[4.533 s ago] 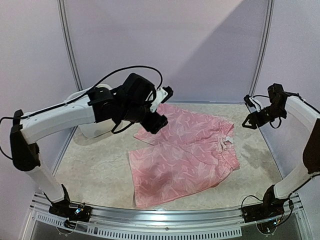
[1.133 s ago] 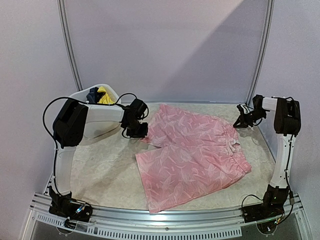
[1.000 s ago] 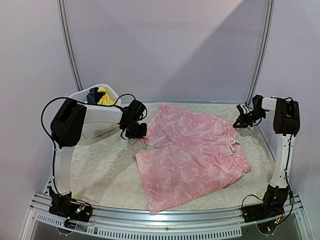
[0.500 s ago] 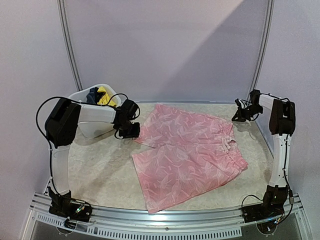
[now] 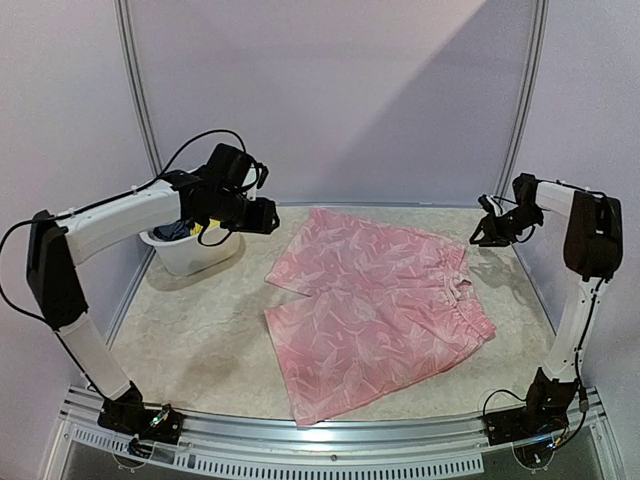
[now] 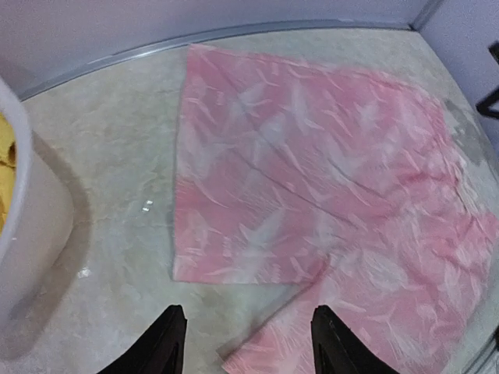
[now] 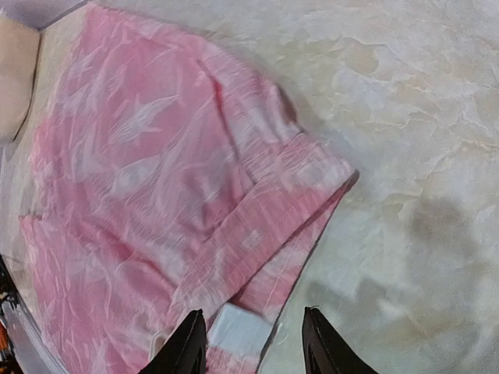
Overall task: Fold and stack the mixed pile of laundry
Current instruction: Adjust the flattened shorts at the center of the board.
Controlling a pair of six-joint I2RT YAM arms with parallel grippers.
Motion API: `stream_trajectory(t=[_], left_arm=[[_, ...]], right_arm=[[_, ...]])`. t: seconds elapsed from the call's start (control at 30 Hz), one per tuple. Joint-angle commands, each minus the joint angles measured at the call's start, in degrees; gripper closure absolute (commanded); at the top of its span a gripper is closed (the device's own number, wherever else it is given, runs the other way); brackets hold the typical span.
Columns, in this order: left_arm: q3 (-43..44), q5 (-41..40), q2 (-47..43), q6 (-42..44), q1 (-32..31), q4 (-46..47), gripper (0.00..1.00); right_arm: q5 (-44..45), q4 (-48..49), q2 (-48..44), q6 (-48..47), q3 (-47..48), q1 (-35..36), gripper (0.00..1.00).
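Shorts in pink, one pair: the pink shorts (image 5: 375, 305) lie spread flat in the middle of the table (image 5: 200, 340). Both legs point toward the left and the near edge, and the gathered waistband is on the right side. One small white patch (image 7: 234, 327) shows at the waistband. Nothing is touching the cloth. Two more garments sit apart from it in the single white tub (image 5: 190, 255) at the table's far left: a navy piece (image 5: 172, 232) and a yellow piece (image 6: 6, 164), bundled together and partly hidden behind the arm. There are two arms, one to a side. The left gripper (image 6: 245, 343) hangs in the air between the tub and the far leg of the shorts, its two fingers spread apart with nothing between them. The right gripper (image 7: 251, 343) hovers off the far right corner of the waistband, above the table, its two fingers likewise parted and empty, and the cloth lies loose below them.
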Motion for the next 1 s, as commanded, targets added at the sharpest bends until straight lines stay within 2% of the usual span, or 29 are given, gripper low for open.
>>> stream_trajectory(t=[0.0,0.2,0.4,0.5,0.63,0.8,0.97], left_arm=[[-2.9,5.8,-2.3,6.4,-10.0,-10.4,0.46],[-12.3,11.7,-4.1,4.3,-20.4,-8.5,0.54],[-18.9,14.1,-2.1,3.6,-27.0,-6.3,0.55],[-21.2,13.0,-0.3,2.0,-28.3,-6.6,0.55],[-24.3,10.0,1.3,0.5,-28.3,-6.6,0.54],[-26.3,6.1,2.0,1.3,-28.3,-6.8,0.53],[-27.5,4.9,3.5,1.8,-28.3,-6.9,0.53]], right_arm=[[-2.6,-8.5,-11.2,-10.4,-8.0,0.1,0.57],[-2.8,-20.7,-23.3,-31.5,-22.2,0.4,0.65],[3.0,-21.9,-30.7,-44.1,-35.2,4.5,0.69],[5.9,-17.2,-31.0,-44.5,-39.4,6.2,0.70],[9.6,-9.8,-27.6,-40.6,-41.8,6.2,0.75],[12.2,-4.5,-22.0,-36.4,-43.4,6.2,0.77],[15.6,-0.9,-20.9,-34.5,-47.0,6.2,0.77]])
